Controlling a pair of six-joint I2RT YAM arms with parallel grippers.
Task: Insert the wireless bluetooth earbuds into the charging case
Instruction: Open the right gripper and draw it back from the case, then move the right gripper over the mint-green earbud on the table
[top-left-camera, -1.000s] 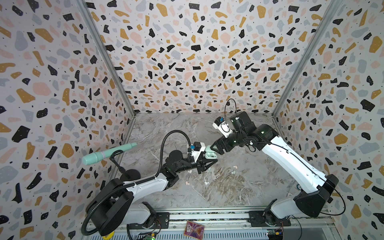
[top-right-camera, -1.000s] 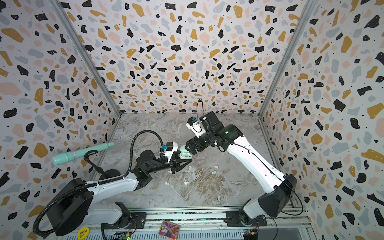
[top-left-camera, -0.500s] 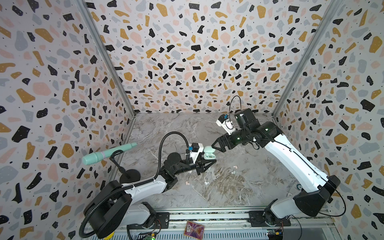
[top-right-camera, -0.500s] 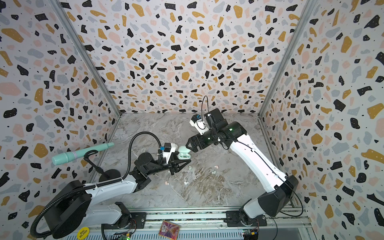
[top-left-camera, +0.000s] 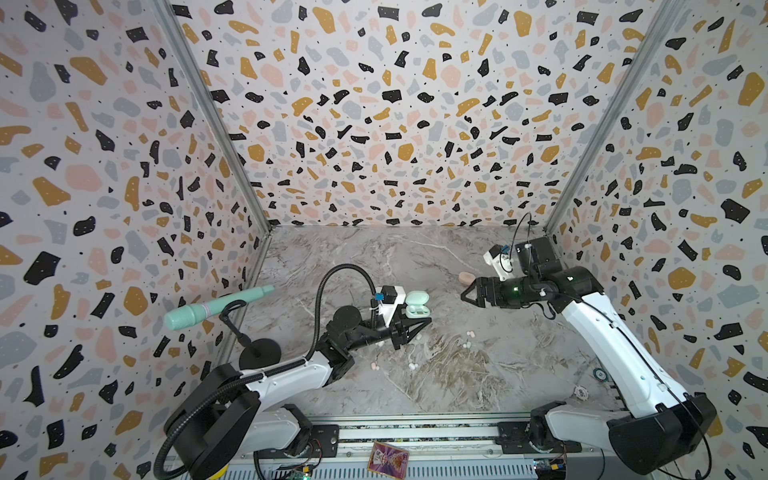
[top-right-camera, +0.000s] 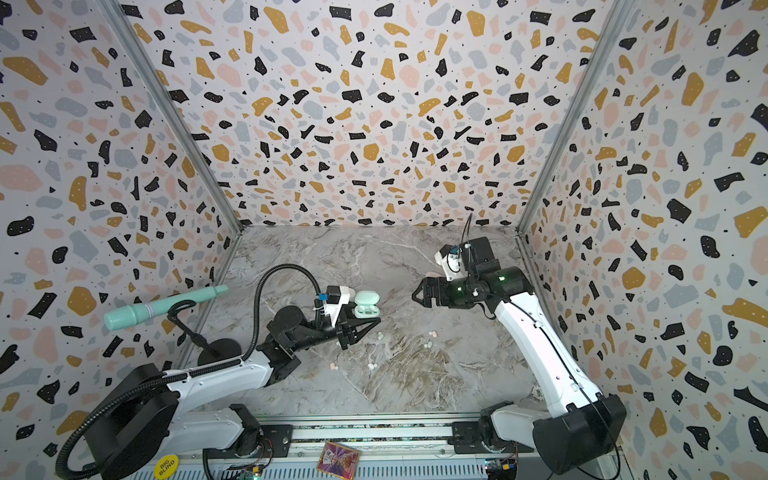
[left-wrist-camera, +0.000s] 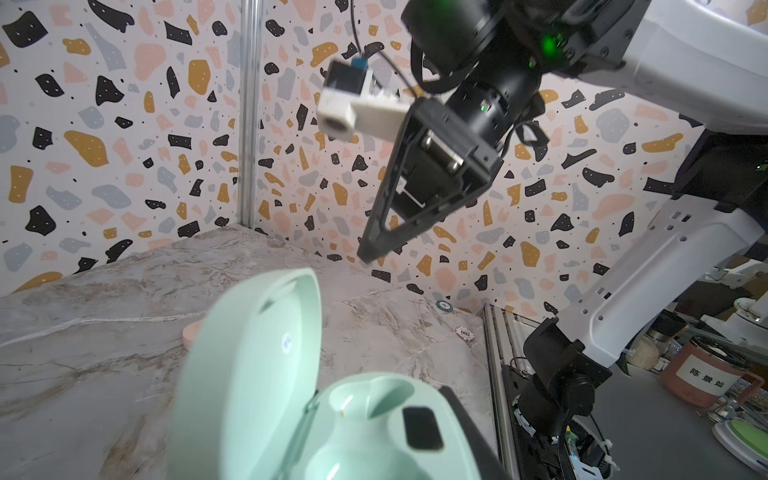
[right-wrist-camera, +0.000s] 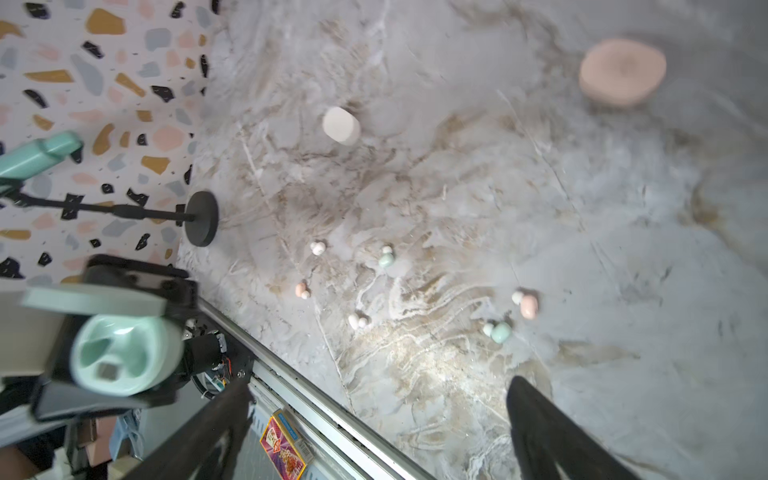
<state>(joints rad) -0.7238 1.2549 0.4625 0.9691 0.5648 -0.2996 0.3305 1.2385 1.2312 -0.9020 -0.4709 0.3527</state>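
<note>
1. Microphone (top-left-camera: 216, 307): mint, on a black stand (top-left-camera: 259, 351), well to the left of the mint charging case (left-wrist-camera: 266, 374), by the left wall.

2. Left tool (top-left-camera: 417, 319): clenched on the base of the mint charging case and holding it clear of the tabletop (top-left-camera: 374, 257). The lid stands open and both earbud wells are exposed.

3. White case (right-wrist-camera: 341, 124): lies on the tabletop. In the right wrist view it sits between the mint charging case and the pink case (top-left-camera: 466, 277).

4. Earbuds (right-wrist-camera: 385, 260): six loose pieces, two white, two pink and two mint. They lie scattered on the tabletop on the camera side of the mint charging case, from its left out to its right. None touches the case or either tool.

5. Pink case: closed, flat on the tabletop, to the right of the mint charging case and a little farther back.

6. Right tool (top-left-camera: 467, 291): released, jaws spread wide with nothing between them. It hangs above the tabletop, well apart from the mint charging case on its right, fingertips pointing toward it.

7. Poker chips (top-left-camera: 579, 391): two, far right of the mint charging case, near the right arm's base.
</note>
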